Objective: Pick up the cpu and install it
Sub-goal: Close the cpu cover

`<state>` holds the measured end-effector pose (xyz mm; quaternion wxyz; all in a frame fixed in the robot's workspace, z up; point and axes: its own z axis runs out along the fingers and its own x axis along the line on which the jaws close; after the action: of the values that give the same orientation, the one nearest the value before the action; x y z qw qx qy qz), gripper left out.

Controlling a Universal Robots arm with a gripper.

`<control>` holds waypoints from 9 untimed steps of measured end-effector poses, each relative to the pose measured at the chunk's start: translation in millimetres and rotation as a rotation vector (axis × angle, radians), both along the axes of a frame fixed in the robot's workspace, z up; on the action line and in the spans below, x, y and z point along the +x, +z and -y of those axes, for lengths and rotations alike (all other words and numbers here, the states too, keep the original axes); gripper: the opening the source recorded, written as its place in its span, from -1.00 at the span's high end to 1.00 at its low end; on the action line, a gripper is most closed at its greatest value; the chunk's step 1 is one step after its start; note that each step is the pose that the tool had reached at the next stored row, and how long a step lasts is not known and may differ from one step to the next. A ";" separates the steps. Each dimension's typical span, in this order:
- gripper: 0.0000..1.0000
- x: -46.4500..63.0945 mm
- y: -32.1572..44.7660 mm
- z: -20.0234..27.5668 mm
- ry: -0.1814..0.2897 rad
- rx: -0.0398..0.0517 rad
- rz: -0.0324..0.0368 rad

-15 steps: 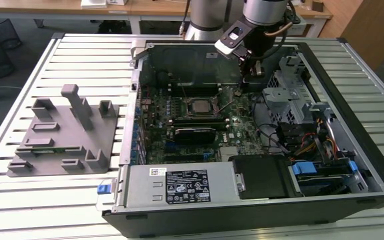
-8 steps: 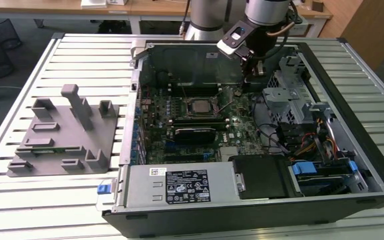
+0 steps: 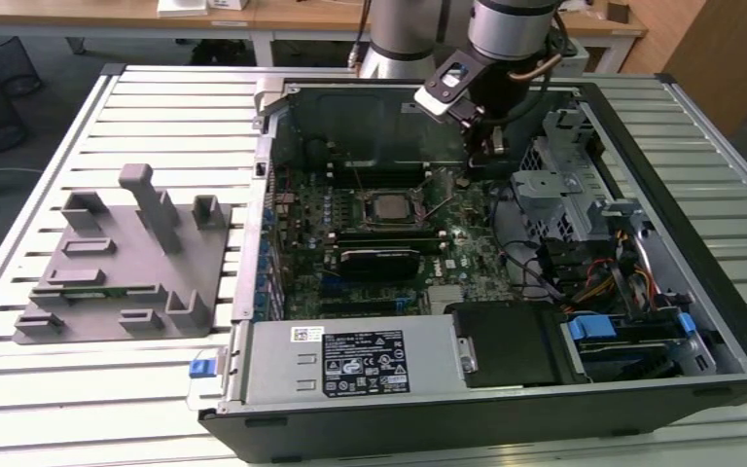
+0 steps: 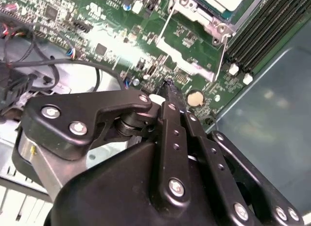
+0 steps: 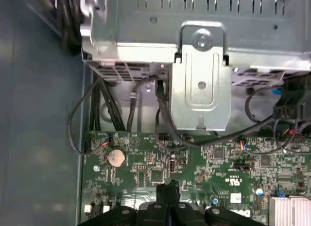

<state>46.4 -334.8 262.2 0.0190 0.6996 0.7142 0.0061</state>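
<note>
Lying mid-frame in the exterior view on the motherboard (image 3: 471,255), the cpu (image 3: 387,206) looks light, stiff, fragile; hold its edges. Jaws closed together, empty.

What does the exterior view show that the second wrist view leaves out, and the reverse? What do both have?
Exterior view: a grey plastic fixture on the slatted table, at the exterior view's left of the open computer case. Second wrist view: a coin battery close to the tip of the gripper. Both: the cpu lying in its socket on the green board, and the gripper over that board, beside the socket.
</note>
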 end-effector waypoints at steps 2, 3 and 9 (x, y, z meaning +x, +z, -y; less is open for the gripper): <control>0.79 -0.5 -3.6 0.0 0.000 0.0000 0.0000; 0.79 -0.4 -5.4 -0.1 0.000 0.0000 0.0000; 0.79 -5.7 -15.8 -0.1 0.000 0.0000 0.0000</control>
<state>40.7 -334.7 246.4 0.0190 0.6996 0.7143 0.0061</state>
